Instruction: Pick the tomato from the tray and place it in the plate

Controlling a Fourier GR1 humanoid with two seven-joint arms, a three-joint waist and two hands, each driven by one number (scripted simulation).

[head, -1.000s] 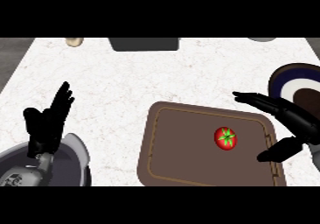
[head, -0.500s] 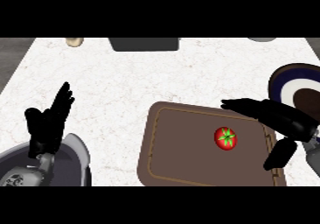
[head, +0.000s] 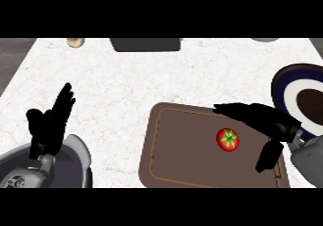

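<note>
Lower left of the frame: left hand (head: pixel 48 126) open, fingers straight and pointing up, holding nothing, resting at the near edge. Its grey forearm (head: pixel 34 170) comes up from the bottom.

Lower middle to lower right: brown tray (head: pixel 183 154) lying flat on the counter (head: pixel 138 79), rounded corners, thin lighter line running inside its rim. The tomato (head: pixel 228 139) sits on the tray's right half, red with a green star-shaped top, free of any grip.

Right side: right hand (head: pixel 272 126) spread over the tray, just beside the tomato. Fingers reach toward upper left above the fruit, thumb hangs down at its lower right. Wide open, nothing held; cannot tell whether any finger touches the tomato.

Right edge, further back: plate (head: pixel 291 84) with a dark blue rim, white ring and dark brown centre, partly cut by the frame and partly behind the right hand. Close beside the tray's upper right corner.

Surface: white stone-like counter with faint brownish veining. Grey floor shows at the far left.

Far edge: dark grey box (head: pixel 146 43) at top middle; small tan object (head: pixel 75 42) at upper left; pale grey object (head: pixel 264 39) at upper right, cut off.
</note>
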